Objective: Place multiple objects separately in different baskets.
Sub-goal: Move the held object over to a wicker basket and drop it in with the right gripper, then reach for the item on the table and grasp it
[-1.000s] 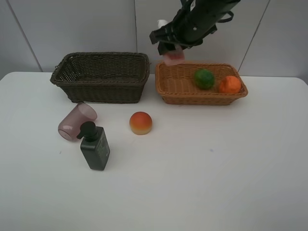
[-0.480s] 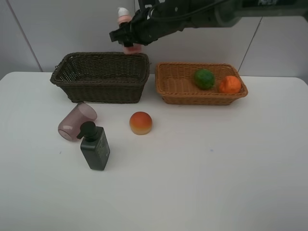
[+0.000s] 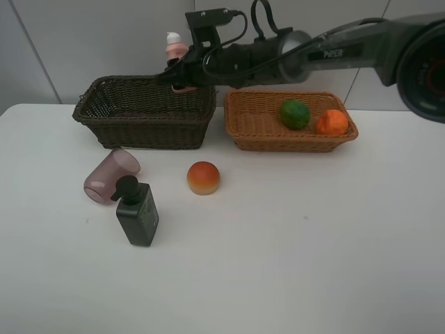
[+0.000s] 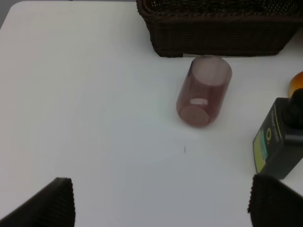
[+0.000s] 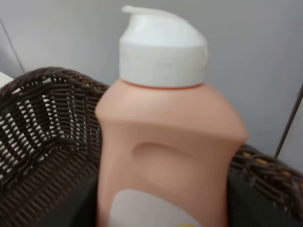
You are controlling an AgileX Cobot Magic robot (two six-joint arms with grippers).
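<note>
My right gripper (image 3: 183,72) reaches across from the right and is shut on the small pink white-capped bottle (image 3: 175,47) (image 5: 165,127), which it holds upright over the back right rim of the dark brown basket (image 3: 146,129) (image 5: 42,142). The light basket (image 3: 254,133) holds the green fruit (image 3: 295,113) and the orange (image 3: 332,122). In front of the baskets on the table are the peach (image 3: 203,177), the pink cup (image 3: 111,174) (image 4: 203,91) lying on its side, and the dark pump bottle (image 3: 137,212) (image 4: 279,142). My left gripper (image 4: 161,208) is open and empty, high over the table short of the cup.
The white table (image 3: 292,250) runs back to a grey wall behind the baskets. The right arm (image 3: 313,56) stretches above the light basket. In the left wrist view the dark basket's front wall (image 4: 218,33) stands just beyond the cup.
The right gripper has carried the pink bottle leftward from above the light basket to the dark basket and lowered it toward the rim. Nothing on the table has moved.
</note>
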